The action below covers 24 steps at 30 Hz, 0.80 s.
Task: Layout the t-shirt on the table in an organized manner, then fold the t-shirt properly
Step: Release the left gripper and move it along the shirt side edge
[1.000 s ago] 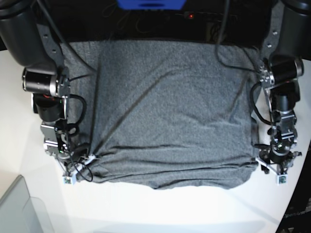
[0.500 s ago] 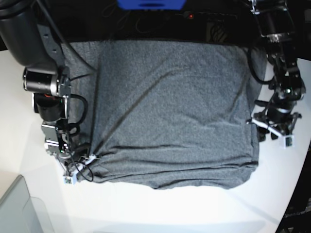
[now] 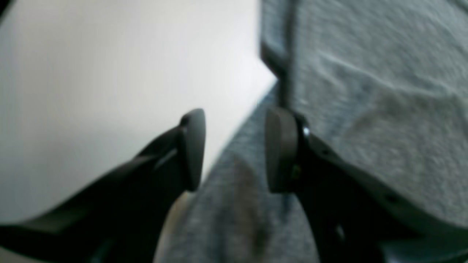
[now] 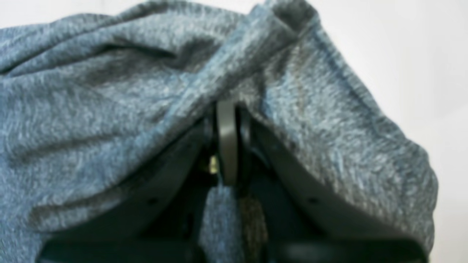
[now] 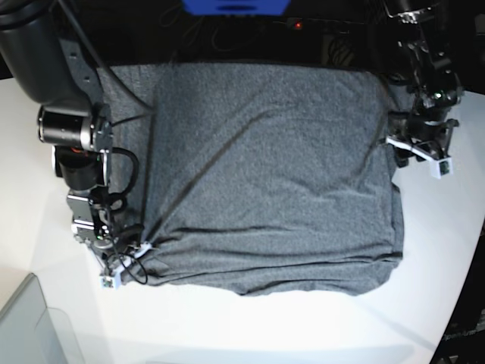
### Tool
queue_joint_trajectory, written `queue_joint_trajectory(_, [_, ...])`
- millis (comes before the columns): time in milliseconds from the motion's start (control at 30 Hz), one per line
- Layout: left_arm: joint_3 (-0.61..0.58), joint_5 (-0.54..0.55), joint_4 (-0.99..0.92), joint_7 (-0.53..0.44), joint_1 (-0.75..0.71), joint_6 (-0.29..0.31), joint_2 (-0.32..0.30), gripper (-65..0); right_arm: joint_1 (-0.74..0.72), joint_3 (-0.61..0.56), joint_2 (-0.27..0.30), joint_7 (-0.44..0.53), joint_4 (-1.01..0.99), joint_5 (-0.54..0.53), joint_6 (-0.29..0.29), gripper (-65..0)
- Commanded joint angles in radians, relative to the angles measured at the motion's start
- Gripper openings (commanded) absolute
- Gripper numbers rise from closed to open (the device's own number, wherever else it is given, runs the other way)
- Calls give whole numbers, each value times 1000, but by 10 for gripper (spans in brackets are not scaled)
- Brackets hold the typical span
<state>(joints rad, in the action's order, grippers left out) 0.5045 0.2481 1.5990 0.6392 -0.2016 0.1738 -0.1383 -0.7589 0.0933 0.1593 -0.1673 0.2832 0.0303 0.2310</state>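
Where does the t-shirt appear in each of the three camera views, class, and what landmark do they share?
Base: the t-shirt fills the centre, spread on the table.
Left wrist: it covers the right side, behind the open fingers.
Right wrist: it is bunched across the frame.
Shared landmark: the white table.

Grey t-shirt [image 5: 265,174] spread on your white table [image 5: 227,326].
You see it lying mostly flat as a broad rectangle, diagonal creases crossing it, a folded band along the near edge and one corner bunched up.

Dark backdrop behind, blue box [image 5: 235,6] top centre, clear panel [image 5: 30,326] lower left
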Motion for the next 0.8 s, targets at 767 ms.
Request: queue_joint_trajectory(767, [6, -3, -167, -29, -55, -6, -59, -388, -21, -2, 4, -33, 3, 12, 1, -650])
